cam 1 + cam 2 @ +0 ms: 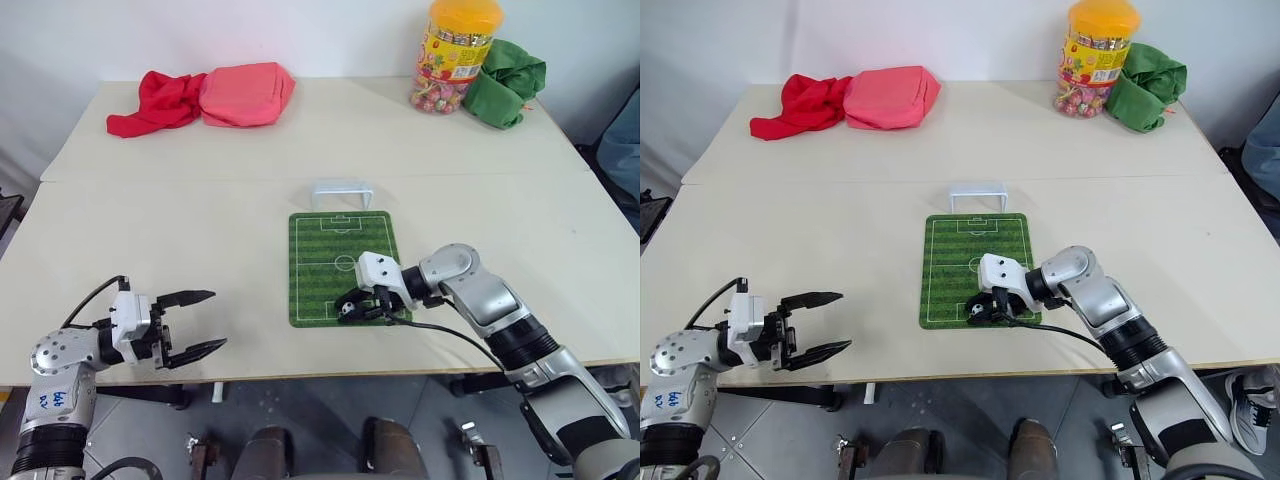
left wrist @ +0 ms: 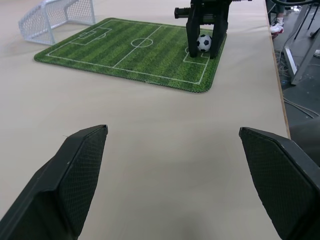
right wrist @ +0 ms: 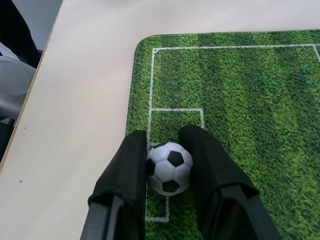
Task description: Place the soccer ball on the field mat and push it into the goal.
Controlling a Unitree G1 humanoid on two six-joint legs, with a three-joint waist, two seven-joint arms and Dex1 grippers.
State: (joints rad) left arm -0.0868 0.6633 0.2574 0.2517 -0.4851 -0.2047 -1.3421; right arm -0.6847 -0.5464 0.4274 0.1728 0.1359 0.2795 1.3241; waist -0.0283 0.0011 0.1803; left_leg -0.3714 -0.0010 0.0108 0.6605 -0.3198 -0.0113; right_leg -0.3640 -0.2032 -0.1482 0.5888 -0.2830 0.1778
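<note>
The right end effector (image 3: 167, 170) has its fingers close against both sides of the ball (image 3: 169, 168), which rests on the mat (image 1: 325, 265) at its near end. The goal (image 1: 341, 193) stands at the far edge. The left end effector (image 1: 195, 322) gapes wide over the table (image 1: 200, 220), empty.

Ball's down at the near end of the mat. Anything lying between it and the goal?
Nothing visible. The ball sits on the mat between the right gripper fingers, near the mat's near edge. The green ahead is bare up to the goal, which stands just past the far edge.
</note>
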